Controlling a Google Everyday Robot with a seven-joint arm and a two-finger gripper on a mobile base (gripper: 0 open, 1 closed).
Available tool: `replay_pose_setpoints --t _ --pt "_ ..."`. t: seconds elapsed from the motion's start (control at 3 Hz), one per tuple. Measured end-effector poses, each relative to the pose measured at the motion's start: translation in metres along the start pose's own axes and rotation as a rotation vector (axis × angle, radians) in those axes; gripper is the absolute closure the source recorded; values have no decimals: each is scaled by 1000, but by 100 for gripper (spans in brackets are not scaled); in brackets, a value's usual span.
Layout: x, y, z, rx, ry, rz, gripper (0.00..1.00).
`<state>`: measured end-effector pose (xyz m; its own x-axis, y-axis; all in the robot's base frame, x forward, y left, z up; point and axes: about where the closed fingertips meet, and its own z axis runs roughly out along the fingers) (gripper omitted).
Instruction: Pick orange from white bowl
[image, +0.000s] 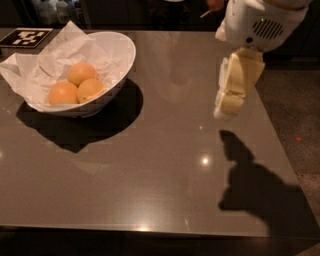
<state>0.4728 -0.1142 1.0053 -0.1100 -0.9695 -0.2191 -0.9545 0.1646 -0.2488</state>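
Note:
Three yellow-orange oranges lie together in the white bowl (122, 47) at the table's far left: one at the back (82, 73), one at front left (62, 92), one at front right (91, 89). The bowl is lined with crumpled white paper (47, 60) that sticks out past its rim. My gripper (223, 111) hangs from the white arm at the upper right, above the right side of the table and well to the right of the bowl. It holds nothing.
The grey table (160, 165) reflects light and carries the arm's dark shadow (255, 190) at the right front. A black-and-white marker tag (26, 37) lies at the far left corner. The table's right edge borders the floor (300, 125).

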Motion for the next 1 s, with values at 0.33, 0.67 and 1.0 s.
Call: replay_pose_setpoints --t 0.33,0.67,1.0 --pt "-65 -4 -7 26 -12 -72 0" --pt "-123 -2 -6 10 -20 -178 0" --pt "-136 -3 -10 33 -47 -194 0"
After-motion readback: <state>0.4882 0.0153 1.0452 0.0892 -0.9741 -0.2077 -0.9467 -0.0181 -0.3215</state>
